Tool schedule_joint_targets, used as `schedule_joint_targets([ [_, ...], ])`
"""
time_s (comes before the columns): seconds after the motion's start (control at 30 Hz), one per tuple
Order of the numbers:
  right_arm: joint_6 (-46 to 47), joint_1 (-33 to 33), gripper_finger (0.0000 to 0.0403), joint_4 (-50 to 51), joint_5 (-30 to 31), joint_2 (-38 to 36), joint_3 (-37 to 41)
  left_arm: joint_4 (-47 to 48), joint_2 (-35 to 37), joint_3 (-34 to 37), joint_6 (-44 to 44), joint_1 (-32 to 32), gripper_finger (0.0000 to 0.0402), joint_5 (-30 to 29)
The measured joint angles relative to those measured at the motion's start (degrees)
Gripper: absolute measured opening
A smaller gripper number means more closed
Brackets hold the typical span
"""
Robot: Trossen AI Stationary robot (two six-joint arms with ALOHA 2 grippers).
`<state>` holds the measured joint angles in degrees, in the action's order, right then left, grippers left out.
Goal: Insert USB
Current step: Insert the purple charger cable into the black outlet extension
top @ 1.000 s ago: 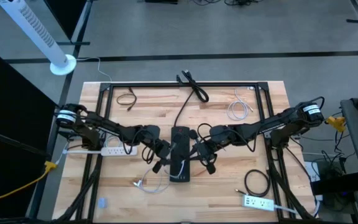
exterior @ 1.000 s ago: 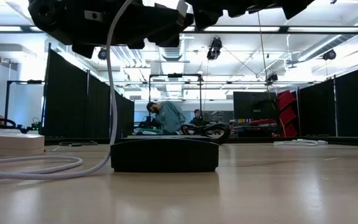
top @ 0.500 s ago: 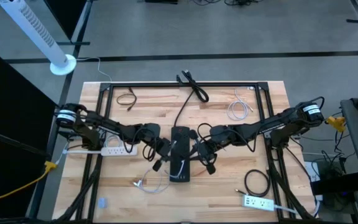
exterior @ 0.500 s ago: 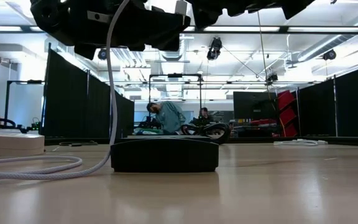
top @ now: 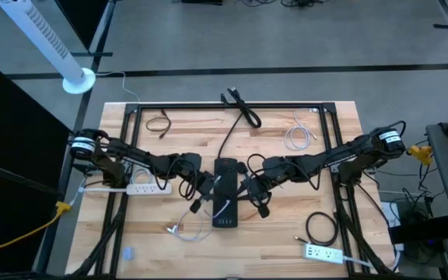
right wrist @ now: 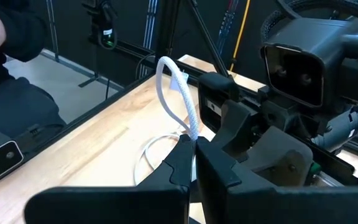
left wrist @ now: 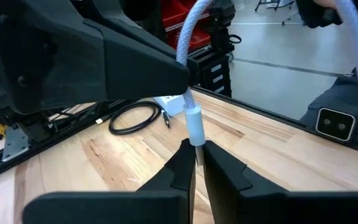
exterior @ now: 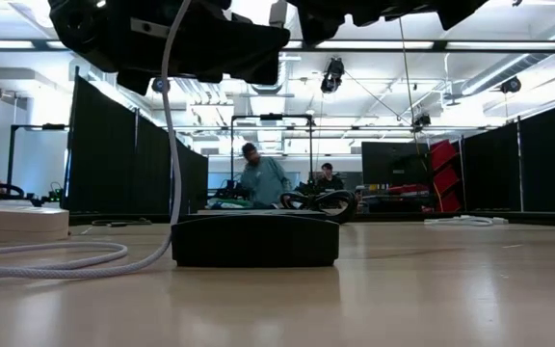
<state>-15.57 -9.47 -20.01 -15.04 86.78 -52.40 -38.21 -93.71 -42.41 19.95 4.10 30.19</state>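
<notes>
A black box-shaped hub (top: 225, 204) lies flat at the table's middle (exterior: 255, 239). A white braided USB cable (exterior: 171, 145) drops from above the hub to the table, and its slack loops at the near left (top: 183, 230). My left gripper (top: 201, 193) hovers just left of the hub, shut on the cable's plug (left wrist: 194, 121). My right gripper (top: 253, 194) hovers just right of the hub, shut on the cable (right wrist: 188, 124). In the low view both grippers hang above the hub, clear of it. My left gripper pinches the metal tip (left wrist: 199, 155) of the USB plug between its two fingertips, just beyond the white plug housing. The plug stands clear of the table, and the cable curves away past it. My right gripper pinches the white braided cable (right wrist: 191, 138) between its two fingertips, somewhere along its length. The cable arches away from the fingers, and its far stretch lies slack on the table (right wrist: 154, 149).
A white power strip (top: 142, 187) lies left of the hub and another (top: 323, 253) sits at the near right. A black coil (top: 321, 228), a white coil (top: 299, 138) and black cords (top: 242, 109) lie about. A black frame (top: 224, 105) rims the table. People show in the room beyond.
</notes>
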Motion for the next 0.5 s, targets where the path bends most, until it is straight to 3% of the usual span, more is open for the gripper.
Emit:
schedule_joint_targets([
  [0.37, -0.05, 0.02, 0.0000, -0.02, 0.01, 0.00, 0.00, 8.39, 2.13, 0.02, -0.54, -1.31, 0.0090, 0.76],
  [0.5, -1.33, 0.02, 0.0000, 0.10, -0.10, 0.00, 0.00, 7.50, 2.58, 0.04, -0.53, -2.98, 0.0113, 7.01],
])
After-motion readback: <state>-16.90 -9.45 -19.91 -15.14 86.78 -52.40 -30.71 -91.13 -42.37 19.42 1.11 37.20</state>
